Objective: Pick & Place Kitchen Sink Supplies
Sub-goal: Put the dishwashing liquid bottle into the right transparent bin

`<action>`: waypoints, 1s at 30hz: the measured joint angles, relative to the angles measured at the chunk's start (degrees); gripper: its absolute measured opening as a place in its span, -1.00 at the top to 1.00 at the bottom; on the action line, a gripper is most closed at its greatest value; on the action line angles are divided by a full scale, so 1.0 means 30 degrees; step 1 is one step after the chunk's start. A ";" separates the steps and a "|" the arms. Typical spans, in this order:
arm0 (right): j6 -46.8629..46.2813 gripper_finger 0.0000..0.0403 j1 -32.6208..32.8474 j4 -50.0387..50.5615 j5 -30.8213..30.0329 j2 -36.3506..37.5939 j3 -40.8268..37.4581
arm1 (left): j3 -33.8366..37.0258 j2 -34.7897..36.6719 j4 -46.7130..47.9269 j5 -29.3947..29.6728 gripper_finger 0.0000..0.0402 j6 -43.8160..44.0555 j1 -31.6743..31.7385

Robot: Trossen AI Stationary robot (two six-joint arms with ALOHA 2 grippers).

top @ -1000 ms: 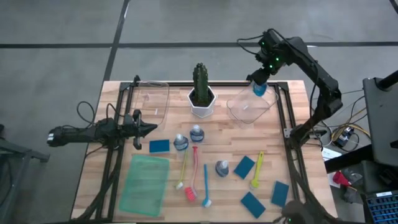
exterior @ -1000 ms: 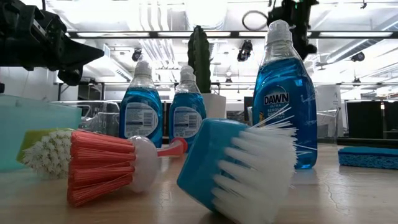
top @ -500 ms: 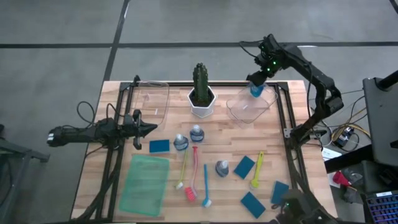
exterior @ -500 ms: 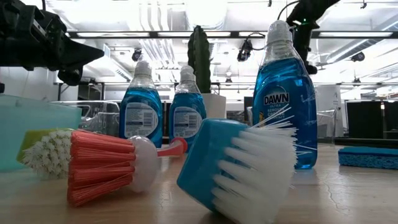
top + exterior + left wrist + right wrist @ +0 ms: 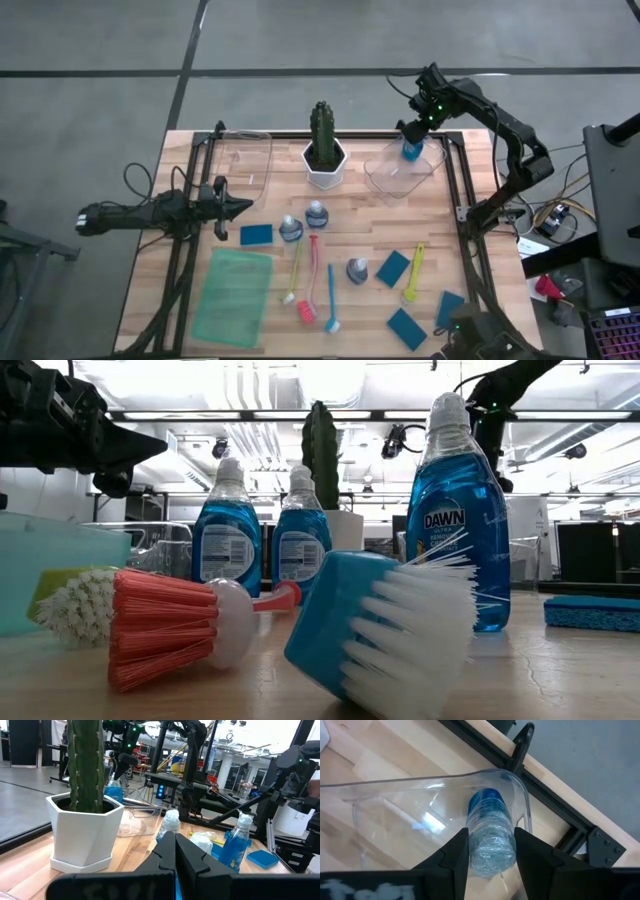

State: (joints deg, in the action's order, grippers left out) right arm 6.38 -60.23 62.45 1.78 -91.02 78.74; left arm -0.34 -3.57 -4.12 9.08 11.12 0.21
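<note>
My right gripper [image 5: 412, 133] is shut on a blue bottle [image 5: 410, 151] above the far right corner of a clear bin [image 5: 398, 175]. In the right wrist view the bottle's blue body [image 5: 487, 802] points down into the bin [image 5: 395, 800]. Three more blue bottles [image 5: 290, 229] [image 5: 316, 213] [image 5: 357, 270] stand upright on the table. Four brushes, yellow [image 5: 295, 270], pink [image 5: 310, 285], blue [image 5: 331, 300] and lime [image 5: 413, 272], lie flat, as do several teal sponges [image 5: 393, 267]. My left gripper [image 5: 236, 208] waits, shut, above the table's left side. My right gripper pinches the bottle by its pale cap end [image 5: 491, 845] between its two fingers [image 5: 457, 852]. It comes from above, pointing down. The bottle hangs upright below the fingers, its body inside the clear bin's rim. Whether its base touches the bin's floor I cannot tell.
A cactus in a white pot [image 5: 323, 152] stands mid-table at the far side, left of the bin. A second clear bin [image 5: 246, 160] sits far left. A green tray [image 5: 232, 295] lies near left. Black frame rails [image 5: 460, 190] run along both table sides.
My right gripper has carried the bottle a short way toward the table's left and down, from beside the clear bin's far right corner into the bin's rim. It has stayed shut on the bottle, which remains upright.
</note>
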 joint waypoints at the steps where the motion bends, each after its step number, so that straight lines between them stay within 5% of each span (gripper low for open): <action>1: 0.0024 0.34 0.0006 -0.0034 -0.0001 0.0001 0.0000 | 0.0000 0.0000 -0.0003 0.0000 1.00 0.0000 0.0000; 19: 0.0033 0.04 0.0022 0.0145 -0.0066 -0.0103 -0.0057 | 0.0000 0.0000 -0.0036 0.0000 1.00 -0.0003 0.0015; 30: 0.0441 -0.07 0.0049 0.2273 -0.0052 -0.0052 0.2323 | 0.0000 0.0000 -0.0036 0.0000 1.00 -0.0002 0.0007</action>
State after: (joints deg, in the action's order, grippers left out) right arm 7.70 -60.08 69.27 1.63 -91.18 85.71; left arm -0.34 -3.57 -4.23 9.08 11.12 0.23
